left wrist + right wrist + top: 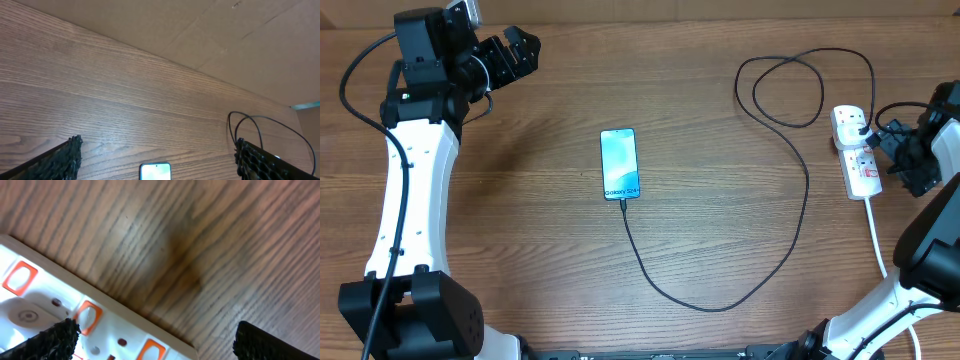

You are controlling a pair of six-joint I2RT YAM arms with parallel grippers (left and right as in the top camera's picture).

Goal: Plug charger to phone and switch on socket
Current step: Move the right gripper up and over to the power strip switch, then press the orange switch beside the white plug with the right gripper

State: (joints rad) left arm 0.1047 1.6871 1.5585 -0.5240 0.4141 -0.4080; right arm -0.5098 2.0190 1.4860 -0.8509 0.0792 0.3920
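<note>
The phone (620,164) lies face up mid-table with its light blue screen lit. Its top edge also shows in the left wrist view (155,171). The thin black charger cable (720,305) meets the phone's near edge, curves right and loops at the back. It ends at a white plug (861,126) seated in the white socket strip (855,152). My right gripper (892,150) is open, low over the strip's right side. In the right wrist view (155,330) orange-red switches (87,316) lie between its fingers. My left gripper (517,52) is open and empty, raised at the far left.
The strip's white cord (876,240) runs toward the front right. Cable loops (250,125) lie at the back. A cardboard wall (200,30) stands behind the table.
</note>
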